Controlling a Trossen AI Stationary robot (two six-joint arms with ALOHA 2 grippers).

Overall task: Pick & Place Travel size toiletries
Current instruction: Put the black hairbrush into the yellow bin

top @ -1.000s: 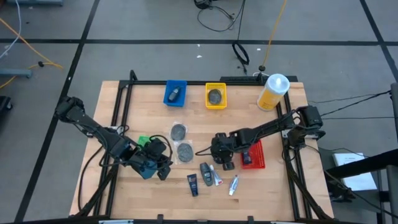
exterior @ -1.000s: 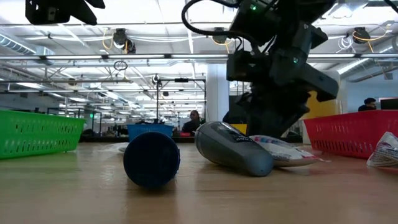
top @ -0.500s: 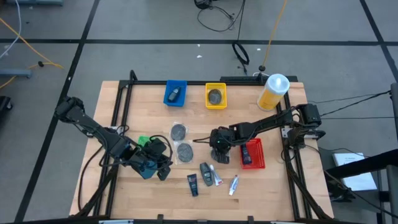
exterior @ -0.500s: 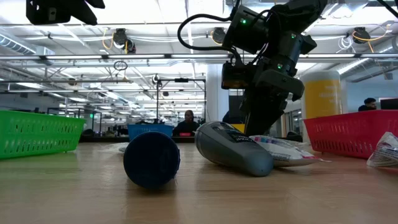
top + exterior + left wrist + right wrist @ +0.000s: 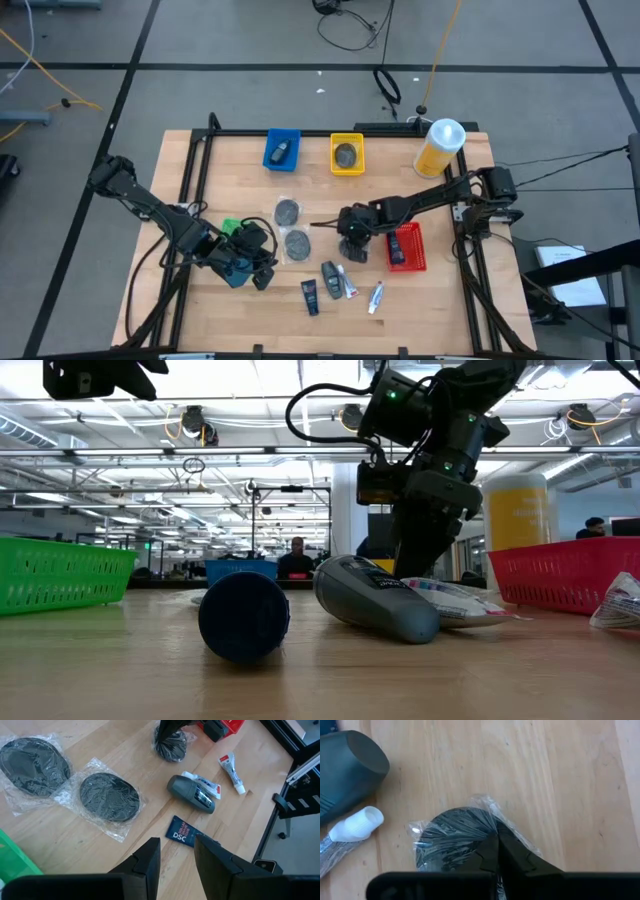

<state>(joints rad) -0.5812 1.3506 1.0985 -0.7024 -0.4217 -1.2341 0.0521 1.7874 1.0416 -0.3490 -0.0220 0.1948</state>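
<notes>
My right gripper (image 5: pixel 352 247) stands mid-table beside the red tray (image 5: pixel 405 247), shut on a dark round disc in clear wrap (image 5: pixel 452 837). Two more wrapped discs (image 5: pixel 288 211) (image 5: pixel 297 243) lie flat to its left. Nearer the front edge lie a grey-blue mini bottle (image 5: pixel 331 272), a white tube (image 5: pixel 349 285), a second tube (image 5: pixel 376 296) and a dark blue tube (image 5: pixel 310 294). My left gripper (image 5: pixel 176 855) hovers open at the table's left, by the green tray (image 5: pixel 232 228), nothing between its fingers. My right gripper pinches the disc's clear wrap (image 5: pixel 492 827) at the disc's rim between its two shut fingers (image 5: pixel 512 855). The fingers come slanting down from the table's right side. The disc (image 5: pixel 170 746) lies on the table under them, its wrap crumpled around it.
A blue tray (image 5: pixel 283 150) holding a dark bottle and a yellow tray (image 5: pixel 347 153) holding a disc stand at the far edge. A big yellow bottle (image 5: pixel 440 147) stands at the far right. A black frame (image 5: pixel 200 170) rims the table.
My right gripper has shifted a little toward the table's left and far edges, rolled about its own axis, and shut on the wrapped disc. For the last half second it has moved only a little.
</notes>
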